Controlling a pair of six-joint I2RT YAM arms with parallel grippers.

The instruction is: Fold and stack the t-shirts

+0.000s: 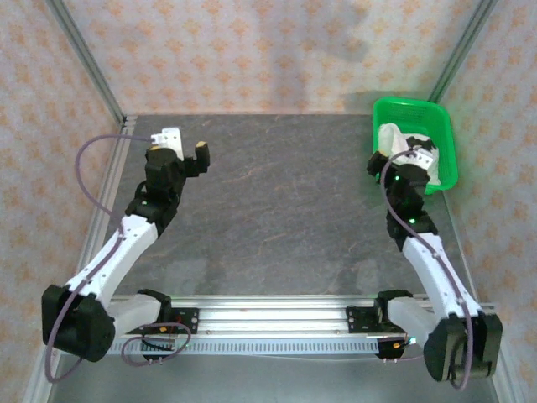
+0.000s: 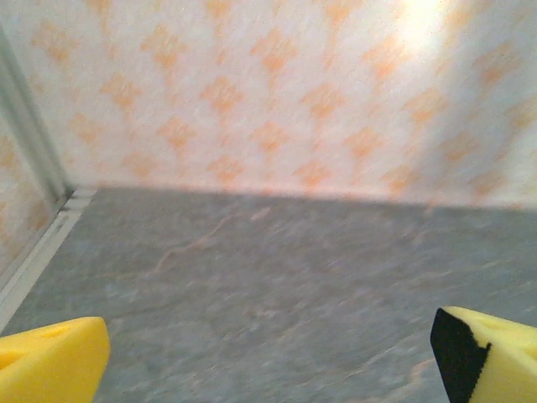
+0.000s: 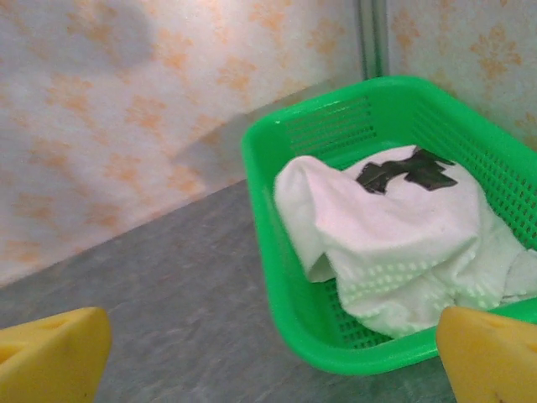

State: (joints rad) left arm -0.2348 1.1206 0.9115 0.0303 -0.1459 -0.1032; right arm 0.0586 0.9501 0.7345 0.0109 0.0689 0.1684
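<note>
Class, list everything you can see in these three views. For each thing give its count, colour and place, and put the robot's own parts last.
t-shirt: one, off-white with a black print, crumpled inside the basket
plastic basket: one, green, far right corner of the table
table: one, grey stone-look, under everything
walls: cream with an orange pattern, behind and at both sides
rail: one, silver, along the near edge between the arm bases
left arm: one, black and white, reaching to the far left
right arm: one, black and white, reaching to the basket
left tool: one, yellow-padded, open over bare table
right tool: one, yellow-padded, open at the basket's near rim
</note>
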